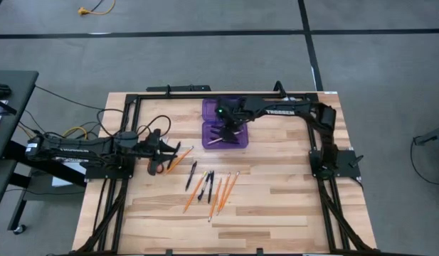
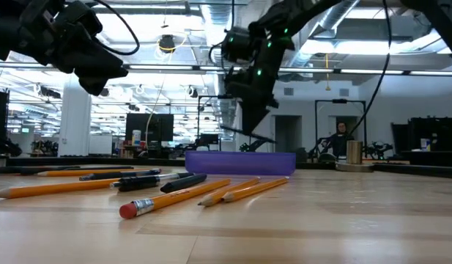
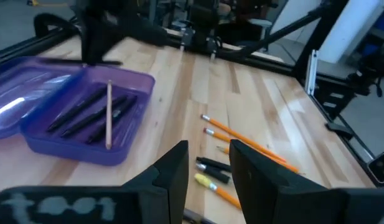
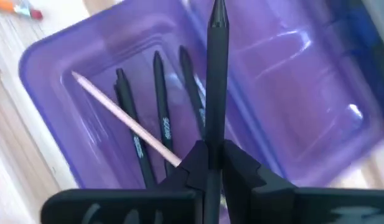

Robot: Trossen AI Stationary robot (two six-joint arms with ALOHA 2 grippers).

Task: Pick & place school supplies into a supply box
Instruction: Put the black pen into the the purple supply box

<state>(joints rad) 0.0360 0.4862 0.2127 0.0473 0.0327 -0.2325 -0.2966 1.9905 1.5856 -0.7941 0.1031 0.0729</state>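
Overhead, the right claw [image 4: 211, 163] pinches a black pen [image 4: 216, 74] above the open purple pencil case [image 1: 238, 139] near the counter's [image 1: 290, 199] far edge. Three black pens [image 4: 160, 121] and a pale pencil [image 4: 120, 117] lie inside. Near the left edge, the left claw [image 1: 164, 151] hovers part-open beside orange pencils [image 1: 223, 193].

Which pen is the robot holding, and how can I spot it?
Find the purple supply box at the far middle of the wooden table. Just above its tray hangs the right end effector, shut on a black pen. Three other black pens and a pale pencil lie flat inside; this pen alone is in the air.
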